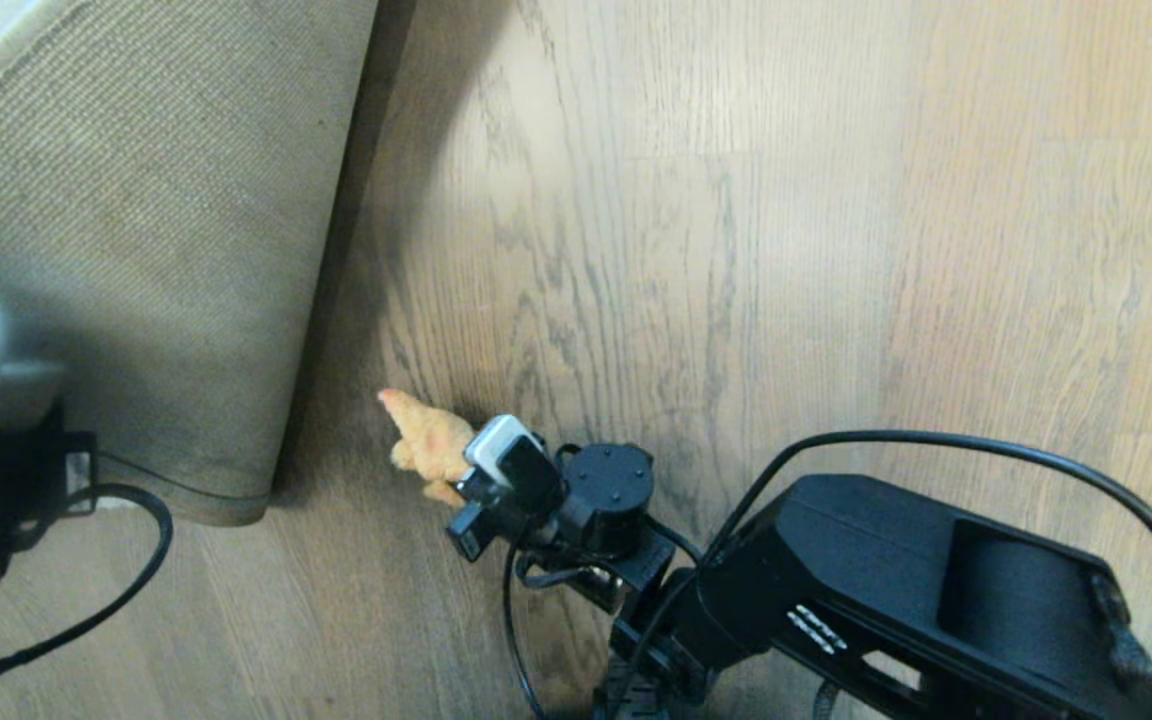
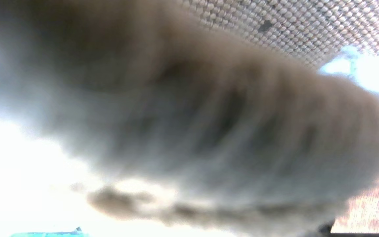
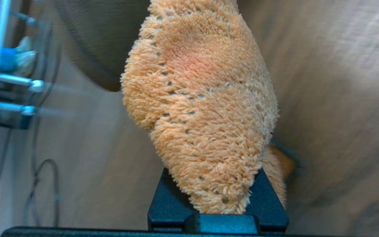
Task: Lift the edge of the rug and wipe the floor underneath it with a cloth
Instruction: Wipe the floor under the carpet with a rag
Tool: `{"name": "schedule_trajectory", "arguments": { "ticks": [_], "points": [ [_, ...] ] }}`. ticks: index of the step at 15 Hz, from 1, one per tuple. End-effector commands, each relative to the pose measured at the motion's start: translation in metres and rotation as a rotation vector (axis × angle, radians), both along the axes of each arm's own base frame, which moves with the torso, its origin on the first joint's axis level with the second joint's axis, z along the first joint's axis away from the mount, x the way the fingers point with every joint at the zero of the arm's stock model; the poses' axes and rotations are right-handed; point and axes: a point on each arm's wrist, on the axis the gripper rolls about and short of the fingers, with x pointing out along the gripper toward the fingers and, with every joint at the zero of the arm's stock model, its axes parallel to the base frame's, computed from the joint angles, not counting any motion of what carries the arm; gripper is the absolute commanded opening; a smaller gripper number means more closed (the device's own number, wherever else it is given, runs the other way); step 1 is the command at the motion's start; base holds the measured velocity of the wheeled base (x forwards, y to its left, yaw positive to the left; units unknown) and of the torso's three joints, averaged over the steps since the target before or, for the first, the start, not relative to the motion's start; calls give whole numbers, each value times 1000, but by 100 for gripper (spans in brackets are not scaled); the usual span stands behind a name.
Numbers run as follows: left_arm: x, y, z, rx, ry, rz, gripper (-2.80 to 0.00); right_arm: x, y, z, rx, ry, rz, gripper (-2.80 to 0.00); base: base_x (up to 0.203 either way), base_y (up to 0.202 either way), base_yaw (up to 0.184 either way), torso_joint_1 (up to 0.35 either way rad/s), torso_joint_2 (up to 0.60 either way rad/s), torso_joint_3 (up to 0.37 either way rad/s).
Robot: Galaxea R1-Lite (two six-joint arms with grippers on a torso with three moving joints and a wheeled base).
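The rug edge [image 1: 186, 480] is raised off the floor [image 1: 736, 250] at the left, its tan woven backing [image 1: 136, 250] facing me. My left gripper [image 1: 6, 395] sits at that raised edge, shut on it. In the left wrist view the grey pile [image 2: 189, 131] fills the picture and hides the fingers, with mesh backing [image 2: 291, 29] beyond. The fluffy orange cloth [image 1: 428, 445] [image 3: 202, 108] is pinched in my right gripper [image 1: 441, 470] [image 3: 219, 200], which is shut on it. It hangs low over the bare planks just right of the lifted rug.
A black cable [image 1: 136, 560] loops over the floor below the rug's corner. My right arm's bulky black link [image 1: 936, 590] fills the lower right. A metal rack [image 3: 2, 65] with blue items stands beyond the rug. Bare planks stretch to the right.
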Motion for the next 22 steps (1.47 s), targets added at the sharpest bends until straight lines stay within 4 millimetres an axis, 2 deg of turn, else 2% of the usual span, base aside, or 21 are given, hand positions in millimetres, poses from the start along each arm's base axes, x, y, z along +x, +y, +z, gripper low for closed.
{"name": "schedule_trajectory", "arguments": {
  "ticks": [1,6,16,22],
  "points": [
    [2,0,-1,2,4,4,-280,22,-12,2,20,-19,-51,-280,0,0,0,0,0,0],
    [2,0,-1,2,7,2,-280,42,-33,20,49,-46,-110,-280,0,0,0,0,0,0],
    [1,0,-1,2,4,2,-280,56,-56,52,77,-92,-167,-280,0,0,0,0,0,0],
    [1,-1,-1,2,4,-1,-280,88,-102,72,90,-115,-283,-280,0,0,0,0,0,0]
  ]
}}
